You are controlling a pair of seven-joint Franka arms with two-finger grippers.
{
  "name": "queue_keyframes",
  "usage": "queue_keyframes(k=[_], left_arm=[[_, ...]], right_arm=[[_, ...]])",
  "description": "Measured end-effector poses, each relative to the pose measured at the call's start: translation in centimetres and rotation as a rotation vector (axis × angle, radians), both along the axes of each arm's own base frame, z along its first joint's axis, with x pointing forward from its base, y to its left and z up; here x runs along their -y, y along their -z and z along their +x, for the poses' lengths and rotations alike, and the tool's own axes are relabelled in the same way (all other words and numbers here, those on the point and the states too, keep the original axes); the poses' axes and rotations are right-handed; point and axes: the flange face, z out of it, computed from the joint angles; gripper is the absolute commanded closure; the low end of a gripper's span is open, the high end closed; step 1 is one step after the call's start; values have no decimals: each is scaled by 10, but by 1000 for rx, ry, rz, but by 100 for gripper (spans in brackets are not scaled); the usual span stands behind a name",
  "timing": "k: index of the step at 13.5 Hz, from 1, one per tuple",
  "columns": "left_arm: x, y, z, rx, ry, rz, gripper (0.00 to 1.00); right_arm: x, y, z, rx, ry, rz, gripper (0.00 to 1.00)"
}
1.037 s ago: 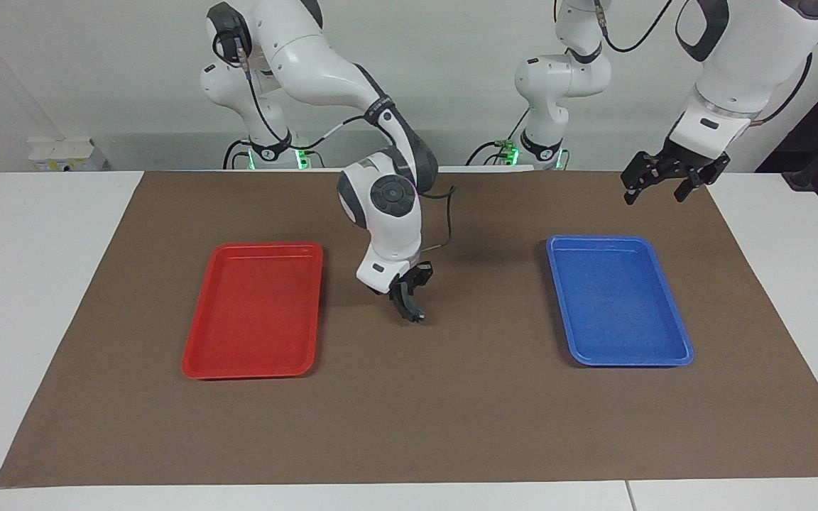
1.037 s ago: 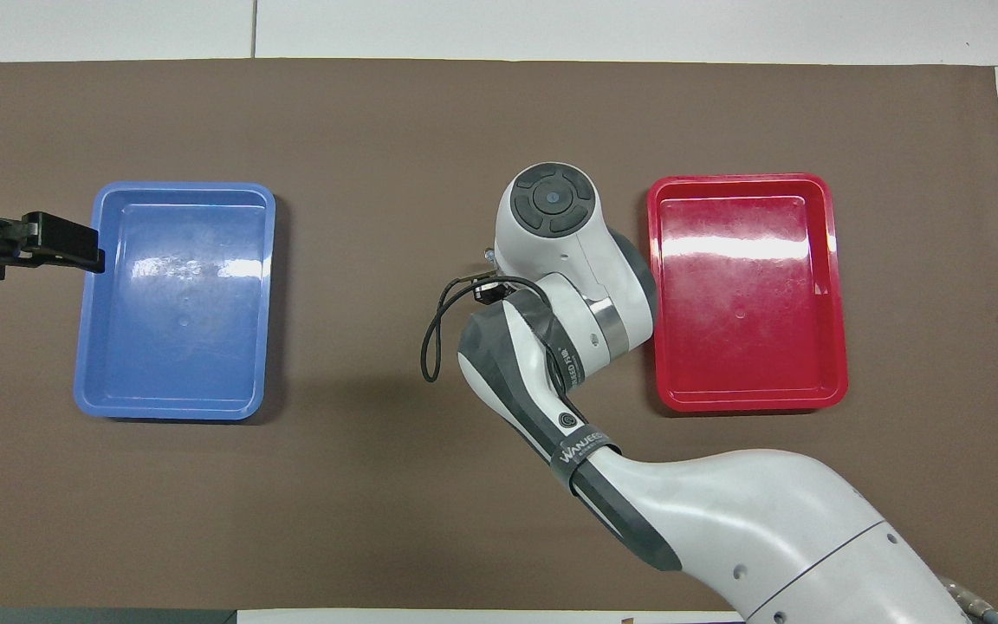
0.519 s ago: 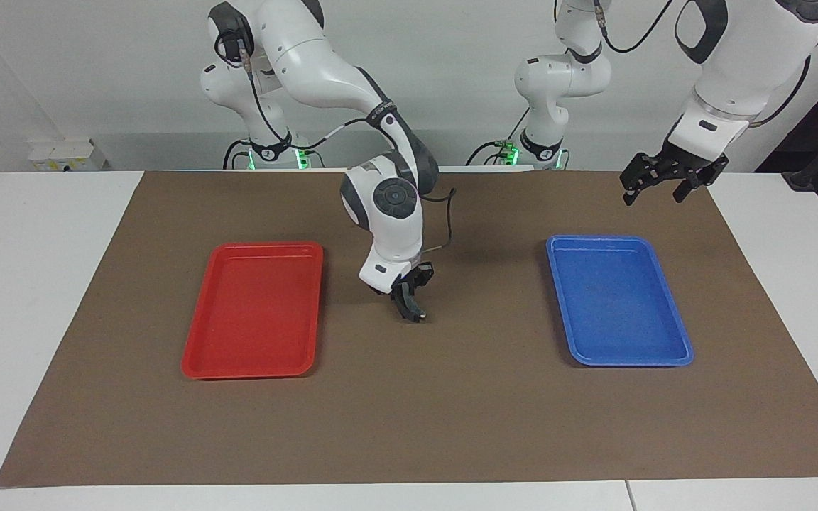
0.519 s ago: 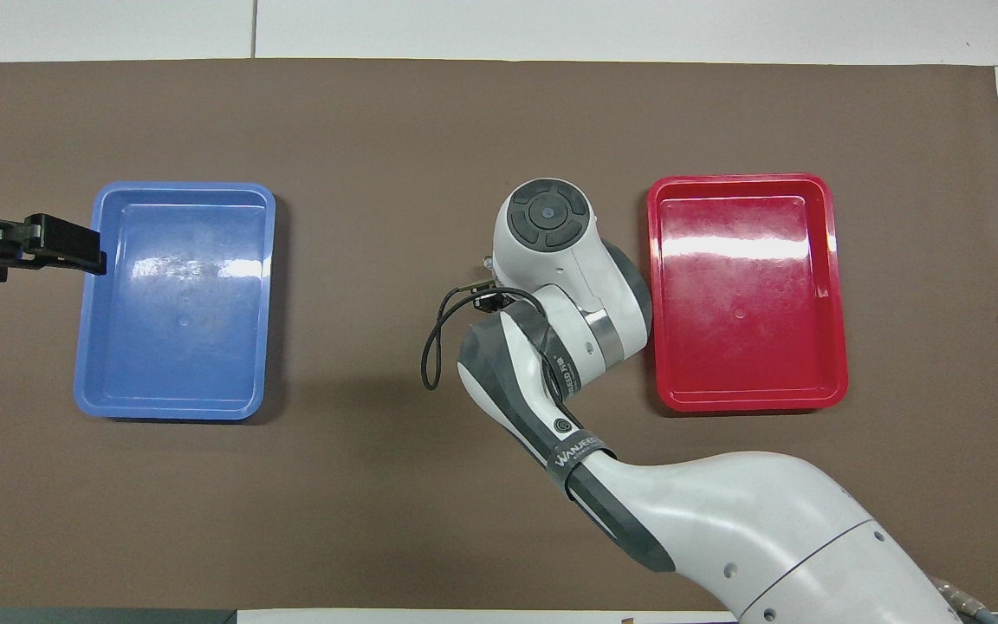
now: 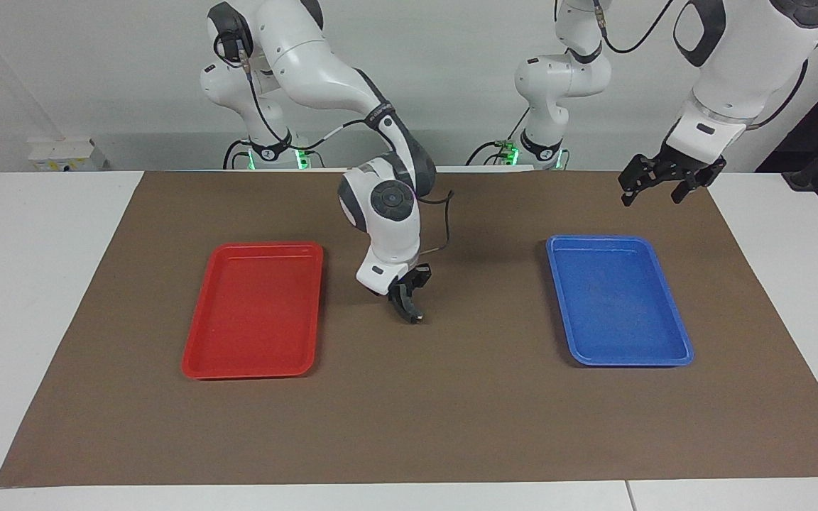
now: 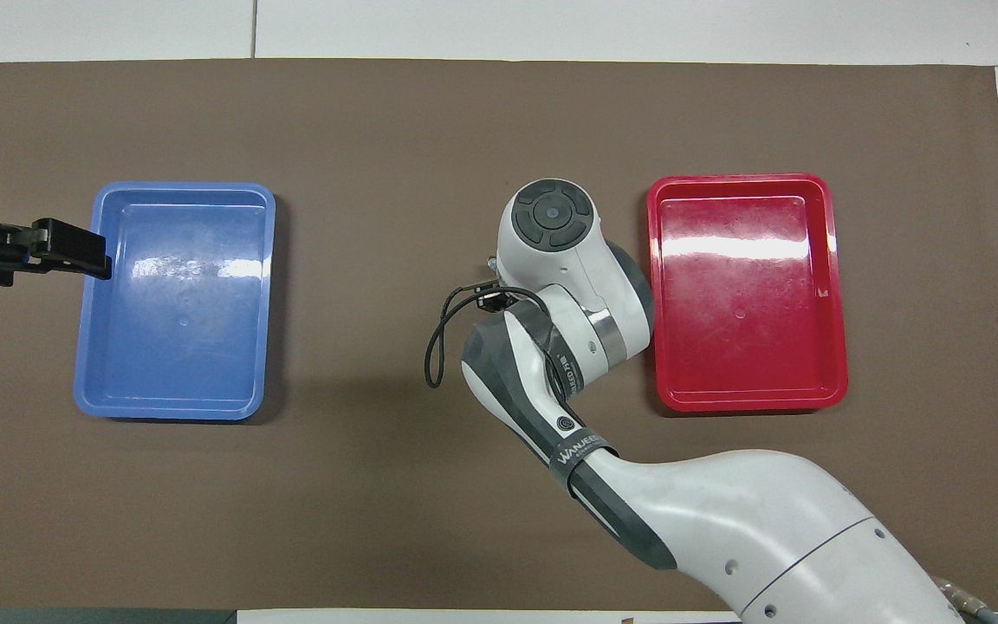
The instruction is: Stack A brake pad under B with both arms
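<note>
Right gripper point(image 5: 412, 316): closed, holding a brake pad, low over the mat point(image 5: 409, 426) beside the red tray point(image 5: 199, 362).
Left gripper point(image 5: 654, 191): open, empty, raised near the blue tray point(image 5: 664, 358).

1. A plain white wall point(image 5: 451, 78) stands at the robots' end of the table.
2. The table point(image 5: 25, 284) is white, and a brown mat point(image 5: 451, 411) covers most of it.
3. A white box point(image 5: 61, 154) lies at the table's edge, near the wall.
</note>
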Motion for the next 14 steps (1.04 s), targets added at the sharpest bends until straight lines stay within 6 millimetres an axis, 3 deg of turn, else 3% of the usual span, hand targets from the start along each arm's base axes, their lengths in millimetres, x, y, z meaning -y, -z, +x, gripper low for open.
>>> queue_keyframes(k=[3, 4, 6, 11, 14], left_arm=[[1, 3, 0, -6, 1, 0, 1], [1, 3, 0, -6, 1, -1, 1], [1, 3, 0, -6, 2, -1, 1], [2, 3, 0, -6, 3, -2, 1], [2, 3, 0, -6, 3, -2, 1]], right_arm=[[0, 1, -1, 4, 2, 2, 87], [1, 1, -1, 5, 2, 3, 72], [1, 1, -1, 6, 3, 3, 0], [-1, -1, -3, 7, 2, 5, 0], [2, -23, -1, 27, 11, 18, 0]])
